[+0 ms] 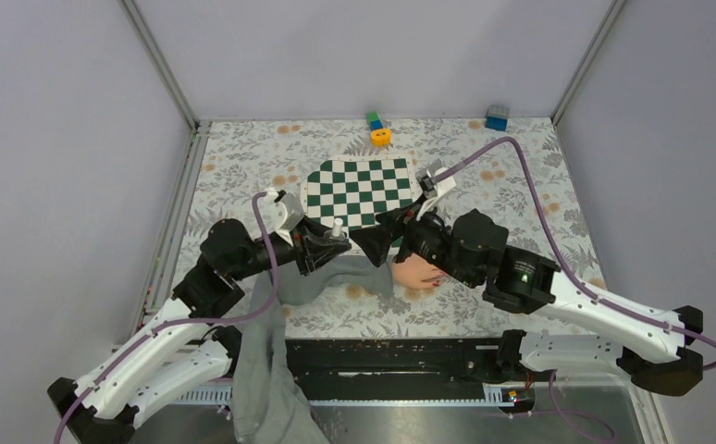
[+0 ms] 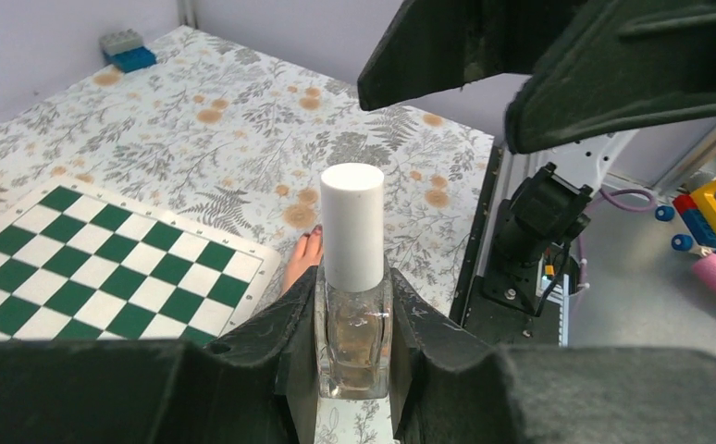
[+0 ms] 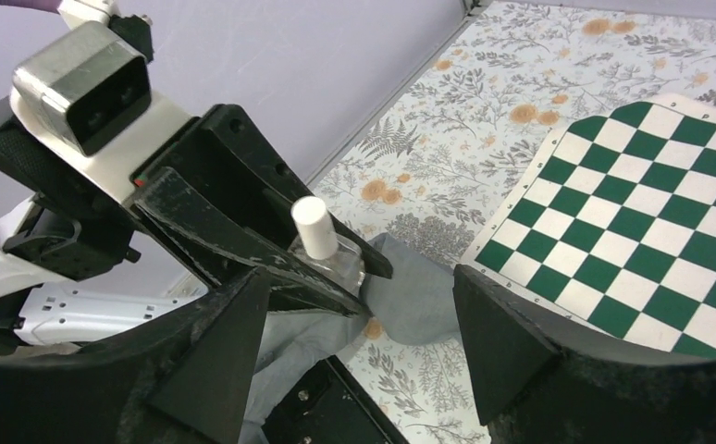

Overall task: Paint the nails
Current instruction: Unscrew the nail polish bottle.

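My left gripper (image 1: 334, 242) is shut on a clear glass nail polish bottle (image 1: 337, 228) with a white cap and holds it upright above the grey sleeve (image 1: 336, 277). The left wrist view shows the bottle (image 2: 352, 277) between the fingers. Beyond it lies the pale hand (image 2: 302, 261) with a dark red nail (image 2: 315, 228). In the top view the hand (image 1: 413, 272) lies partly under the right arm. My right gripper (image 1: 379, 242) is open and empty, facing the bottle (image 3: 322, 242) from the right, a short way off.
A green-and-white chessboard (image 1: 359, 190) lies just behind both grippers. A yellow ring (image 1: 380, 137), a green-blue block (image 1: 374, 119) and a blue brick (image 1: 496, 118) sit at the back edge. The sleeve hangs over the near table edge (image 1: 262, 388). Toys (image 2: 715, 213) lie off the table.
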### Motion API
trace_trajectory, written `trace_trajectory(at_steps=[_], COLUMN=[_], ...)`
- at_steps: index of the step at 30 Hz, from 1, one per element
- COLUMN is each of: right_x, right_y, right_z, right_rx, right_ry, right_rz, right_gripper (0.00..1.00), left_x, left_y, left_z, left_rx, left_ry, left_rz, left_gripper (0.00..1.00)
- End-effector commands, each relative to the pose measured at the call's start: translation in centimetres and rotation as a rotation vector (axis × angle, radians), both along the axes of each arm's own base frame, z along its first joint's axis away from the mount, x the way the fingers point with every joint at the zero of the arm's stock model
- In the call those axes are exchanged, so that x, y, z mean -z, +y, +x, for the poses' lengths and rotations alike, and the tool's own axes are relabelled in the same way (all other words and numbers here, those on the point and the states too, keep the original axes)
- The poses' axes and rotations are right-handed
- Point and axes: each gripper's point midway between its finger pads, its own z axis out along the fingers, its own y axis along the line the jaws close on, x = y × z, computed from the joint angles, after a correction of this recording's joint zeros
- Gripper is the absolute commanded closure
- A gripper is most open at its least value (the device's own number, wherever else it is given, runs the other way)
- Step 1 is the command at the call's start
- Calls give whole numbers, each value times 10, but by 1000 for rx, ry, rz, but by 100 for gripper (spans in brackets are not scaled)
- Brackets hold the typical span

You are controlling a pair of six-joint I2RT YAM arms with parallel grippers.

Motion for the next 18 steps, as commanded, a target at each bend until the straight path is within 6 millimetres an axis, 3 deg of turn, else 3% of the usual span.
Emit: trace_trajectory(at_steps=[1, 6, 18], right_x=[-28, -22, -14], right_y=[10, 30, 53], right_z=[4, 7, 10], right_rx=[13, 5, 4], right_ry=[26, 58, 124], right_rz=[71, 45, 25], right_gripper=[22, 23, 31], left_x=[-21, -18, -5], left_y=[5, 6, 4], left_z=[13, 24, 30], left_rx=[-81, -128, -148], left_ry=[-40, -25, 23], left_rz=[-20, -13, 24], left_gripper=[100, 100, 100])
